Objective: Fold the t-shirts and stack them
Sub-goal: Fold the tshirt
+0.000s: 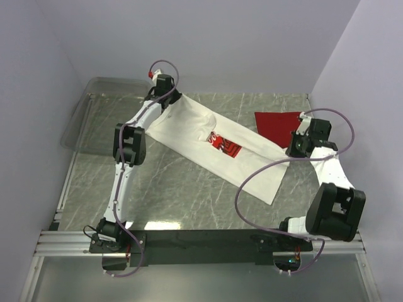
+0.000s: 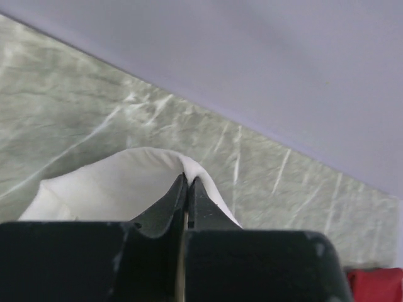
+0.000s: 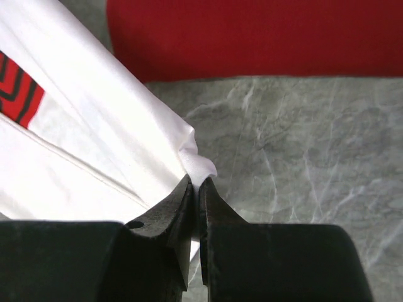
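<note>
Open marble tabletop (image 1: 170,189) in front; white t-shirt (image 1: 189,132) across centre.

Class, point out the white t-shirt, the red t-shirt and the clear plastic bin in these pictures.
white t-shirt (image 1: 189,129): top external view, plain cloth left of the print.
red t-shirt (image 1: 277,123): top external view, middle of the visible cloth.
clear plastic bin (image 1: 77,119): top external view, its left wall.

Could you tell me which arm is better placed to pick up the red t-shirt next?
Probably the right arm: the right claw, shut on the white t-shirt's corner, sits just beside the red t-shirt, while the left claw holds the far opposite end.
</note>
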You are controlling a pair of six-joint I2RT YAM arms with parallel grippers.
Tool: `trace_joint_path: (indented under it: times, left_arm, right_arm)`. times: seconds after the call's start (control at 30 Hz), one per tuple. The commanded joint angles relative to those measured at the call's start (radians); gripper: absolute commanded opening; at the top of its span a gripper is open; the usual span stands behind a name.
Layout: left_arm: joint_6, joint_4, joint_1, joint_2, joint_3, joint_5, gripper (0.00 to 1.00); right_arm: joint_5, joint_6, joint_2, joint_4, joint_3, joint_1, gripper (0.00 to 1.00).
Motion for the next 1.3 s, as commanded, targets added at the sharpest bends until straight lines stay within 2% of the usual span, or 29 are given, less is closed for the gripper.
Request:
trace_joint_path:
  times: [0.0,0.03,0.1,0.13,0.23,0.33,0.43,0.47,0.5,0.53,0.57,0.6,0.63,0.7,0.73,0.8,0.83,0.87,0.9,0.93,0.97,1.0,1.03,1.07,1.1,1.13,1.17,1.2,1.27]
  left_arm:
    - [-0.122,0.106,0.010,0.064,0.103,0.035,0.07]
    - [-0.135,0.113,0.008,0.078,0.118,0.039,0.17]
    - [-0.153,0.123,0.008,0.091,0.146,0.049,0.27]
    - [-0.152,0.128,0.005,0.088,0.147,0.064,0.36]
    - [-0.112,0.131,-0.004,0.036,0.140,0.081,0.50]
    - [-0.037,0.123,-0.010,-0.069,0.094,0.093,0.53]
    - [0.069,0.125,-0.022,-0.259,-0.064,0.084,0.54]
    - [0.099,0.131,-0.027,-0.319,-0.193,0.078,0.54]
    - [0.159,0.154,-0.033,-0.447,-0.269,0.060,0.54]
    - [0.190,0.171,-0.051,-0.514,-0.349,0.059,0.56]
    - [0.239,0.179,-0.062,-0.645,-0.503,0.059,0.57]
    - [0.256,0.189,-0.073,-0.710,-0.576,0.015,0.58]
    - [0.271,0.189,-0.096,-0.772,-0.721,-0.019,0.60]
    - [0.272,0.233,-0.128,-0.957,-0.872,-0.051,0.62]
    - [0.249,0.249,-0.136,-1.015,-1.015,-0.045,0.63]
    - [0.201,0.269,-0.153,-1.170,-1.153,-0.021,0.65]
    - [0.172,0.303,-0.160,-1.215,-1.287,0.034,0.65]
    - [0.099,0.317,-0.169,-1.296,-1.352,0.048,0.65]
    - [0.059,0.336,-0.195,-1.332,-1.415,0.068,0.65]
    - [0.025,0.378,-0.212,-1.365,-1.534,0.088,0.65]
    - [-0.039,0.390,-0.235,-1.420,-1.587,0.095,0.65]
    - [-0.076,0.399,-0.286,-1.445,-1.676,0.089,0.64]
    - [-0.107,0.407,-0.307,-1.467,-1.716,0.085,0.64]
    - [-0.161,0.403,-0.329,-1.507,-1.748,0.069,0.63]
    - [-0.184,0.392,-0.365,-1.528,-1.776,0.059,0.62]
    - [-0.213,0.384,-0.386,-1.554,-1.828,0.059,0.62]
    - [-0.222,0.357,-0.404,-1.614,-1.848,-0.007,0.62]
    - [-0.228,0.325,-0.433,-1.648,-1.865,-0.043,0.62]
    - [-0.226,0.216,-0.452,-1.764,-1.890,-0.132,0.62]
  right_arm:
    - [0.018,-0.026,-0.079,-0.019,-0.012,-0.010,0.00]
    - [0.018,-0.027,-0.089,-0.014,-0.023,-0.010,0.00]
    - [0.018,-0.029,-0.112,-0.008,-0.051,-0.010,0.00]
    - [0.018,-0.029,-0.118,-0.002,-0.055,-0.010,0.00]
    - [0.027,-0.024,-0.119,0.010,-0.062,-0.010,0.01]
    - [0.038,-0.023,-0.115,0.030,-0.056,-0.010,0.03]
    - [0.084,-0.030,-0.103,0.053,-0.046,-0.012,0.08]
    - [0.098,-0.032,-0.095,0.050,-0.040,-0.012,0.13]
    - [0.104,-0.036,-0.090,0.044,-0.023,-0.013,0.14]
    - [0.111,-0.044,-0.078,0.039,-0.019,-0.019,0.19]
    - [0.133,-0.049,-0.078,0.039,-0.011,-0.025,0.27]
    - [0.144,-0.052,-0.076,0.036,-0.009,-0.030,0.30]
    - [0.153,-0.061,-0.081,0.039,-0.006,-0.045,0.34]
    - [0.196,-0.075,-0.089,0.050,-0.002,-0.067,0.41]
    - [0.203,-0.091,-0.095,0.062,-0.003,-0.088,0.47]
    - [0.190,-0.116,-0.101,0.059,0.013,-0.107,0.50]
    - [0.171,-0.159,-0.109,0.039,0.017,-0.116,0.53]
    - [0.141,-0.194,-0.113,0.020,0.032,-0.116,0.56]
    - [0.036,-0.287,-0.127,-0.044,0.038,-0.116,0.56]
    - [-0.021,-0.338,-0.139,-0.080,0.043,-0.117,0.64]
    - [-0.099,-0.393,-0.152,-0.117,0.043,-0.117,0.73]
    - [-0.234,-0.491,-0.182,-0.175,0.035,-0.116,0.82]
    - [-0.326,-0.554,-0.193,-0.215,0.026,-0.116,0.87]
    - [-0.409,-0.632,-0.201,-0.270,0.020,-0.105,0.87]
    - [-0.481,-0.820,-0.196,-0.404,0.017,-0.093,0.87]
    - [-0.570,-0.917,-0.190,-0.471,0.012,-0.072,0.88]
    - [-0.574,-0.970,-0.185,-0.503,-0.005,-0.044,0.88]
    - [-0.564,-1.018,-0.184,-0.525,-0.020,0.038,0.88]
    - [-0.463,-0.986,-0.199,-0.475,-0.075,0.141,0.89]
